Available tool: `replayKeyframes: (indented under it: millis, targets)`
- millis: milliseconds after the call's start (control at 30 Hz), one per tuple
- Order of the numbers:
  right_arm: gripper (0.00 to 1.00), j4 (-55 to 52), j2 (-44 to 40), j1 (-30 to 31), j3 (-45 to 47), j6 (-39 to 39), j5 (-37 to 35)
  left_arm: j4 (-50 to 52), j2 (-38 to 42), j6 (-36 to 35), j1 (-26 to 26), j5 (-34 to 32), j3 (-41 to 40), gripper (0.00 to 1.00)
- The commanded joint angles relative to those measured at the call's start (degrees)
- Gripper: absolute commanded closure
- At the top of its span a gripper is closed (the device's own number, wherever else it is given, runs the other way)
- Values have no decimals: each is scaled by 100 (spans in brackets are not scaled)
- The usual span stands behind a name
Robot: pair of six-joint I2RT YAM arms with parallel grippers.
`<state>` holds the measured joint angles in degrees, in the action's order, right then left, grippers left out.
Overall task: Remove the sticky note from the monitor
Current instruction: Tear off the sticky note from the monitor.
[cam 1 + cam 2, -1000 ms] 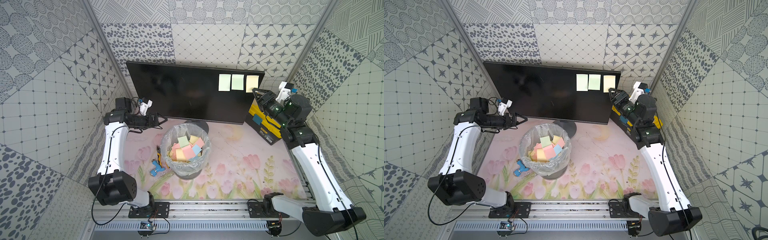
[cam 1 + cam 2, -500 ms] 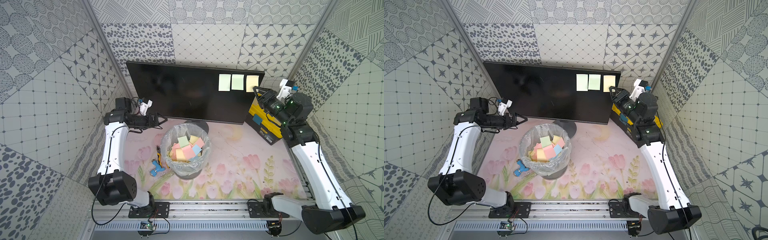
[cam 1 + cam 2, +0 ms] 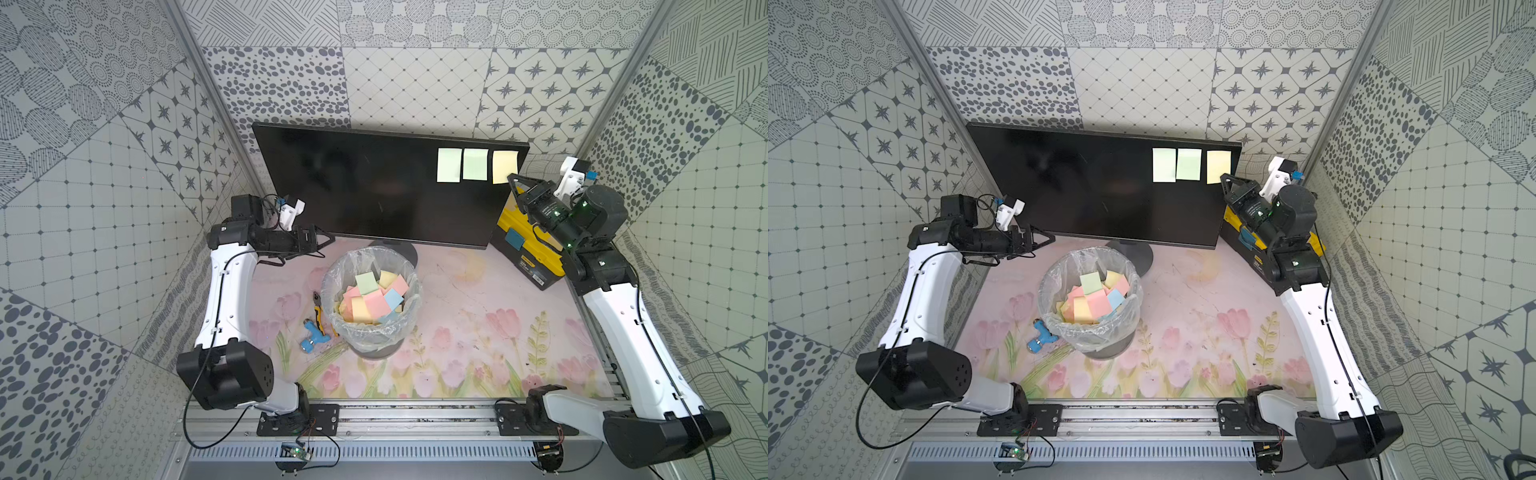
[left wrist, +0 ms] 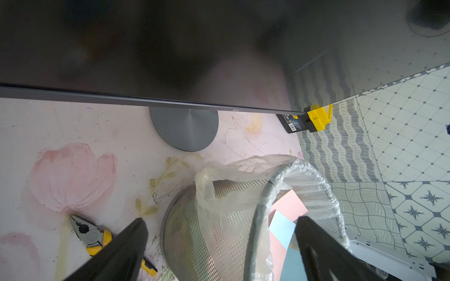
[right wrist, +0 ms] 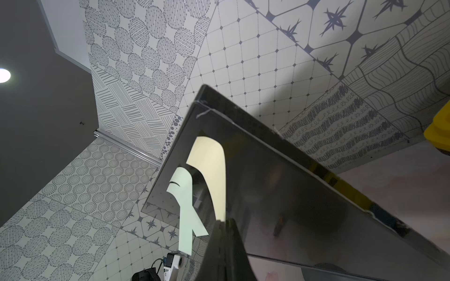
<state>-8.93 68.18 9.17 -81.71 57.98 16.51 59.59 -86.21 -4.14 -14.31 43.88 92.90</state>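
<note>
The black monitor stands at the back on its round base. Three sticky notes hang at its upper right: two pale green ones and a yellow sticky note nearest the screen's edge. My right gripper is shut on the lower edge of the yellow sticky note, whose top still sticks to the screen. Low by the monitor's left corner, my left gripper is open and holds nothing.
A mesh bin lined with clear plastic holds several coloured notes in front of the monitor base. Pliers and a blue tool lie to its left. A yellow and black toolbox sits under my right arm. Patterned walls close in the sides.
My right gripper's jaws have closed from part open onto the bottom edge of the yellow note. The left arm has not moved.
</note>
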Motion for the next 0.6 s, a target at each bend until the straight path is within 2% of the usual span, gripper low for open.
replayKeyframes:
  millis: [0, 567]
  targets:
    - [100, 376, -74, -29, -4, -75, 63, 9, -27, -83, 54, 236, 79, 1]
    - [100, 689, -260, -29, -126, -146, 135, 8, -34, -87, 55, 244, 70, 1]
